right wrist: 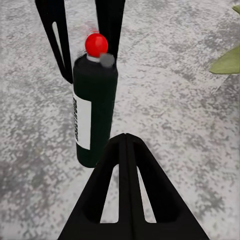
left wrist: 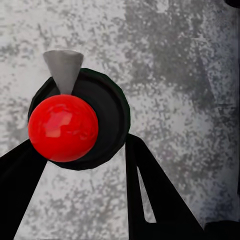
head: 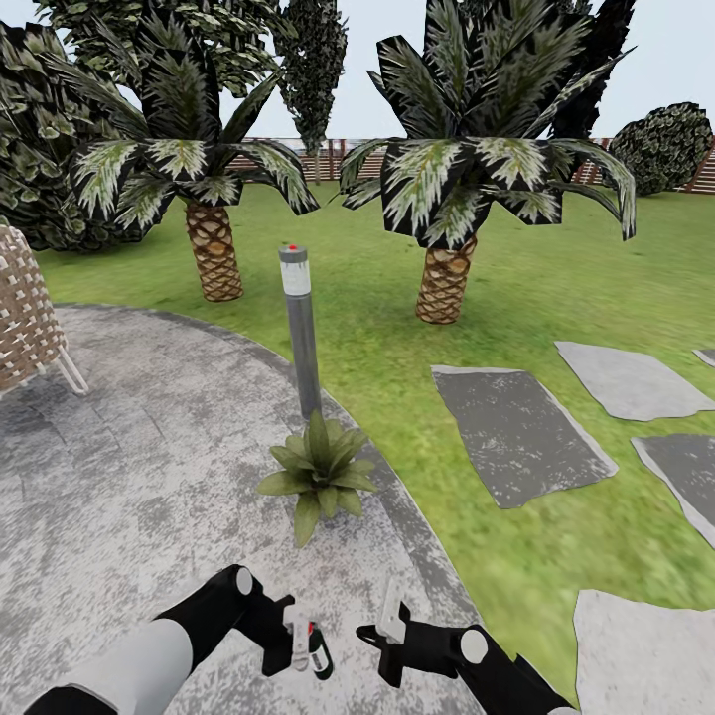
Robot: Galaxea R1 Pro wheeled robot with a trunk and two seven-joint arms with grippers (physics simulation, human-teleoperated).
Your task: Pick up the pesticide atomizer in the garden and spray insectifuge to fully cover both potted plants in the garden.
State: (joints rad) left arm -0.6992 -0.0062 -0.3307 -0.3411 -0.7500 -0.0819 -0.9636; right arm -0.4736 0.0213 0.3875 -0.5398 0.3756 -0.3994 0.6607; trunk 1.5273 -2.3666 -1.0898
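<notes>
We use the potted plant [head: 320,472] as our marker. It sits at the edge of the grey patio [head: 129,477], with green pointed leaves.

Far to the left of the plant, and farther back, we see a wicker chair [head: 25,318] on the patio. Behind the plant and to its left stands a palm [head: 214,248] on the lawn [head: 397,328].

In front of the plant, a little to its left, is the left gripper [head: 303,643]. It is squeezed onto the pesticide atomizer [head: 320,655]. The left wrist view looks down on the bottle's top [left wrist: 100,115], with a black finger [left wrist: 20,170] pressed on each side. The bottle has a red ball on top and hangs over the patio, apart from the plant.

Right behind the plant stands a grey lamp post [head: 301,338].

In front of the plant, a little to its right, is the right gripper [head: 390,606]. Its two fingers are pressed together and hold nothing. The right wrist view shows them meeting in a point [right wrist: 125,137], near the dark bottle [right wrist: 95,110].

Behind the plant to the right stands a second palm [head: 444,278]. Right of the plant, flat stepping stones [head: 521,432] lie in the grass.
</notes>
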